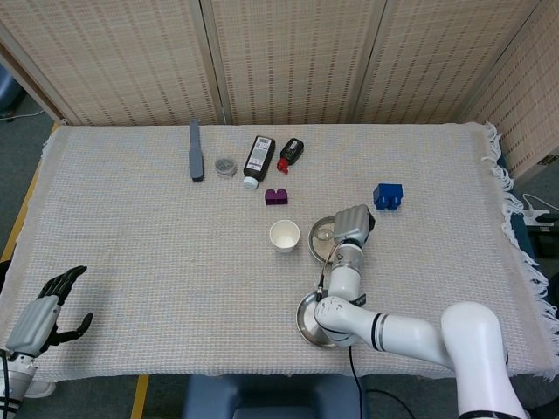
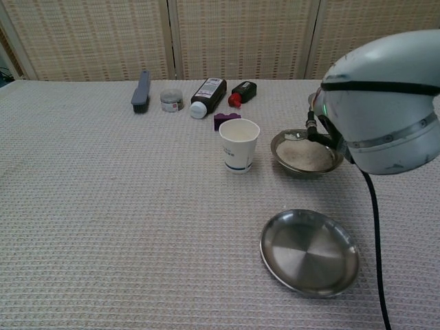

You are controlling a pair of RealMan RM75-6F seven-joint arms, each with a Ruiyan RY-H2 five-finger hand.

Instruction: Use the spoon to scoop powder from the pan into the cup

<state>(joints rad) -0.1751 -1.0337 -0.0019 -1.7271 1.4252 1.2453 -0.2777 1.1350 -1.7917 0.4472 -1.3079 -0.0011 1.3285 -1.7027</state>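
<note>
Head view looks steeply down over the whole table (image 1: 131,227); chest view faces low across its middle.

One paper cup (image 2: 239,145) is counted, along with two metal dishes: a pan (image 2: 305,154) of powder and an empty plate (image 2: 309,251). Two bottles (image 1: 258,160) (image 1: 291,153), two toy blocks (image 1: 277,196) (image 1: 388,195), one brush (image 1: 196,150) and one small jar (image 1: 225,166) are also seen.

White rounded right arm (image 1: 410,336) with black bands and cable; silver-and-black left hand (image 1: 44,312).

White cup (image 2: 239,145), silver pan (image 2: 306,154), blue block (image 1: 388,195), beige woven tablecloth (image 1: 131,227)
</note>
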